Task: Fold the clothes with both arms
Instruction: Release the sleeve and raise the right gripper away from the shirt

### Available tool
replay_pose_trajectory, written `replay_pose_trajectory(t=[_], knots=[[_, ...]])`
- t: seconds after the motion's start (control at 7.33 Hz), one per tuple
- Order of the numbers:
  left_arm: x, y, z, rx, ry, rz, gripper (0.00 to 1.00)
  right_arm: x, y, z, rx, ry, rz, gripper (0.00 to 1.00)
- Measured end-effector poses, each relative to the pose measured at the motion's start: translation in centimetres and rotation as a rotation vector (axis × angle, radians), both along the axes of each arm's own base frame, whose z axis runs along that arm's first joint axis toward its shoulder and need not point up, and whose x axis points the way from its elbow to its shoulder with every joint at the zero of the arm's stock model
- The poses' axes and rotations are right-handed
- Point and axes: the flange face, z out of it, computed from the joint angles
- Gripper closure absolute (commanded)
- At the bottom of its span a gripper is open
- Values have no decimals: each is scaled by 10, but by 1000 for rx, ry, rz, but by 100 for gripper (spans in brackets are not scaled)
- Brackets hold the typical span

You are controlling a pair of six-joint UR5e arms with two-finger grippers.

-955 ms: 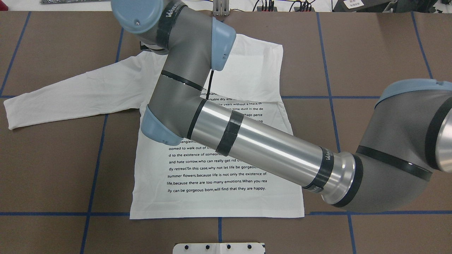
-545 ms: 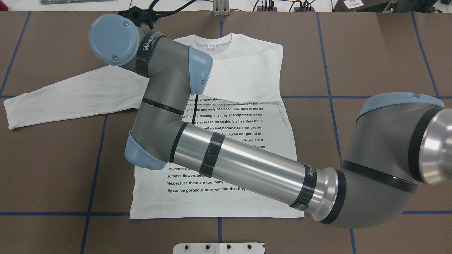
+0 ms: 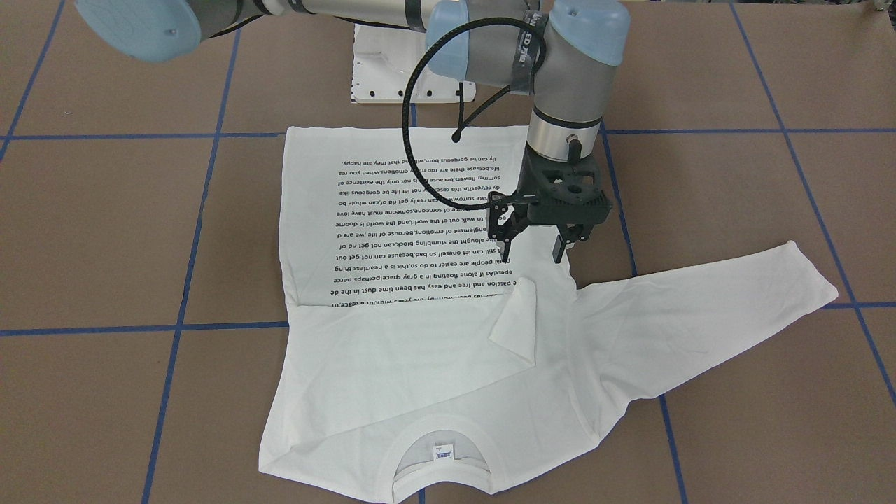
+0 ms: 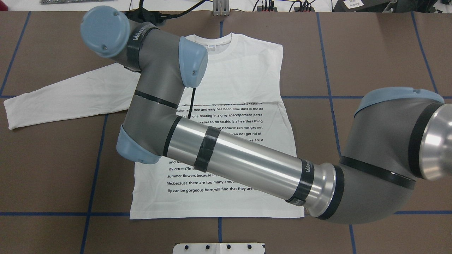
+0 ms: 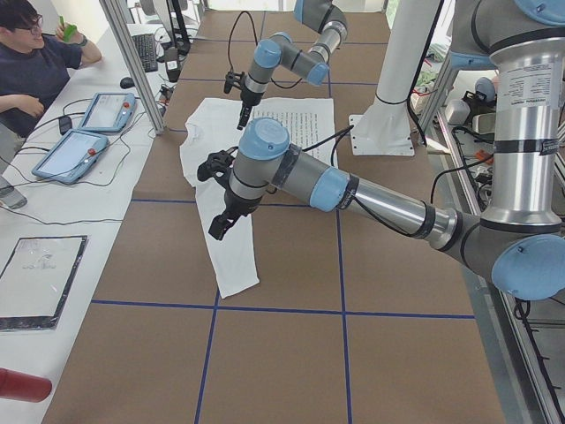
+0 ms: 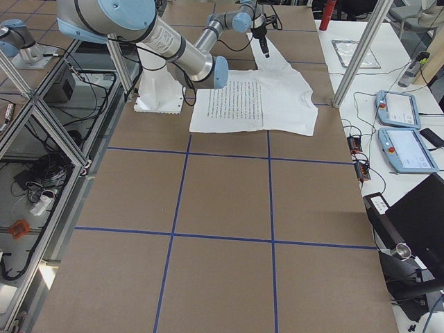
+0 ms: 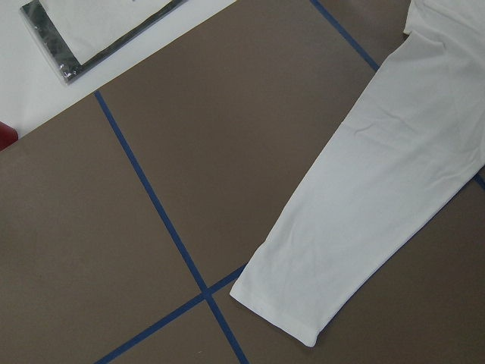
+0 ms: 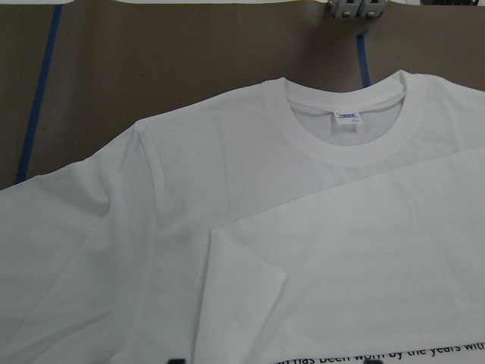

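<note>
One sleeve out, one folded in

One white shirt (image 3: 392, 364) lies flat, print up, in the middle of the brown table (image 3: 105, 231). Its hem is toward the robot's edge. Its collar (image 3: 437, 422), with a small tag (image 3: 442, 453) inside, is toward the far edge. The left sleeve (image 3: 700, 315) stretches out toward the table's left end, where its cuff (image 7: 280, 311) rests beside a crossing of blue tape lines. The other sleeve is folded in across the chest and covers the top lines of the black text (image 3: 420, 224). Its end is turned back in a small flap (image 3: 518, 315).

The right arm (image 4: 247, 162) reaches from the table's right side across the shirt to its left half. The right gripper (image 3: 533, 257) points down well above the cloth, near the flap and near where the left sleeve joins the body. Its jaws stand apart with nothing between them.

The left gripper (image 5: 217, 231) hangs in the air on the left-sleeve side and shows only in the view from the table's left end. Whether its jaws are apart or together cannot be told. A person (image 5: 40, 66) sits at the white bench along the table's far edge.
</note>
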Motion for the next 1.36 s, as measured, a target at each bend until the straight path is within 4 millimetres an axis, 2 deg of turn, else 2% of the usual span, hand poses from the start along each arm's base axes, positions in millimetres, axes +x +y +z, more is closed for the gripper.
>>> replay_pose_trajectory(t=[0.14,0.27,0.41,0.55,0.82,0.95,1.09,1.23,1.36], knots=[[1,0,-7,33,0,2,0,26,-21,11,-52,-6,11,0],[11,-3,-18,83,8,7,0,66,-43,28,-87,-8,21,0],[38,-7,-24,98,33,22,0,114,-60,55,-91,-11,5,0],[66,-8,-23,75,60,22,0,168,-65,92,-64,-18,-33,0],[94,-6,-7,15,63,-35,0,292,-63,182,-17,-30,-156,0],[101,-6,8,-6,52,-57,0,350,-57,227,-2,-42,-223,0],[111,-6,28,-27,50,-63,0,399,-41,268,19,-42,-273,0],[126,-7,55,-46,59,-59,0,440,-19,301,29,-37,-291,0],[144,-9,93,-55,77,-57,0,471,1,330,33,-23,-297,0]])
